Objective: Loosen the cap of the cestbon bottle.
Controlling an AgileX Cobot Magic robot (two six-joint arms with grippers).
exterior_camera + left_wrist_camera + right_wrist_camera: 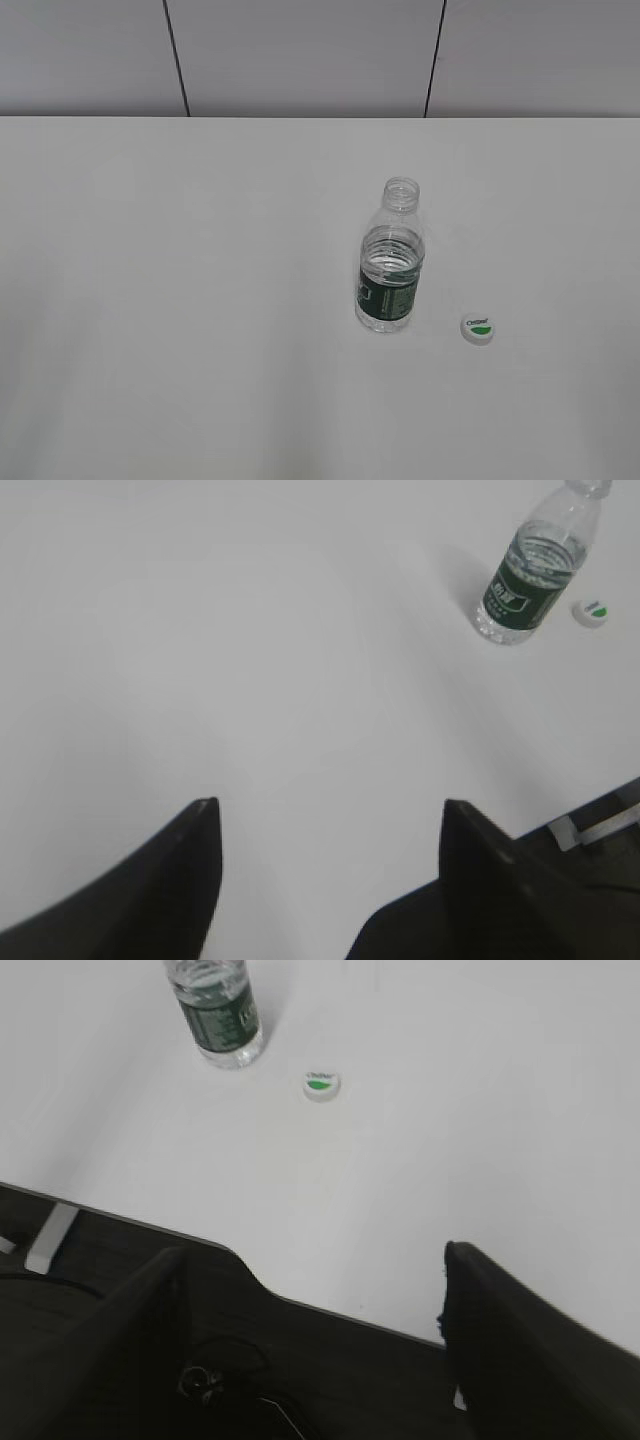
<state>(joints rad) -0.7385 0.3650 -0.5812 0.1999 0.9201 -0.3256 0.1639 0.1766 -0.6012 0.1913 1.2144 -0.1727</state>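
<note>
The cestbon bottle (390,265) stands upright on the white table, right of centre, its neck open with no cap on it. It also shows in the left wrist view (535,570) and the right wrist view (215,1010). The white cap (479,329) with its green patch lies flat on the table just right of the bottle, apart from it; it also shows in the left wrist view (593,611) and the right wrist view (321,1084). My left gripper (330,815) is open and empty, far from the bottle. My right gripper (315,1260) is open and empty near the table's front edge. Neither arm shows in the exterior view.
The white table (200,300) stretches wide to the left of the bottle. Its front edge (130,1222) shows in the right wrist view, with dark floor and cables below. A grey panelled wall (300,55) stands behind the table.
</note>
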